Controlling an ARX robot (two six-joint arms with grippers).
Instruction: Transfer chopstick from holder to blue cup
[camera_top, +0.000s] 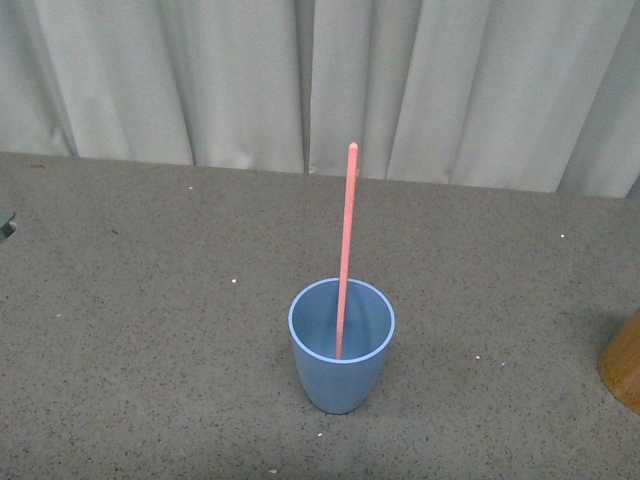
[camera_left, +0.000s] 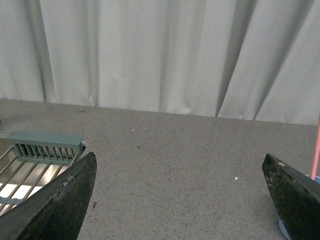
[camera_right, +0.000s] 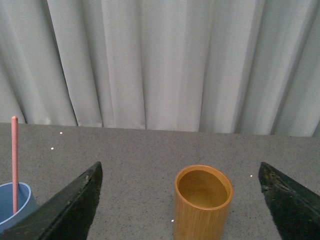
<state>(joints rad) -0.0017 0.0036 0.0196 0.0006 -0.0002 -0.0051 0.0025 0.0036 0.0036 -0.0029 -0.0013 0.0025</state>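
The holder (camera_top: 624, 362) is cut off at 4 o'clock; one salmon-pink chopstick (camera_top: 345, 248) leans inside the blue cup (camera_top: 341, 345). Both jaws stand released, empty.

Salmon-pink chopstick (camera_top: 345, 250), light blue cup (camera_top: 341, 375), tan-orange wooden holder (camera_right: 203, 202), grey speckled table (camera_top: 150, 320).

Chopstick (camera_top: 345, 250) standing in cup (camera_top: 341, 370) at table (camera_top: 150, 330) centre; holder (camera_top: 624, 362) well right of cup, apart.
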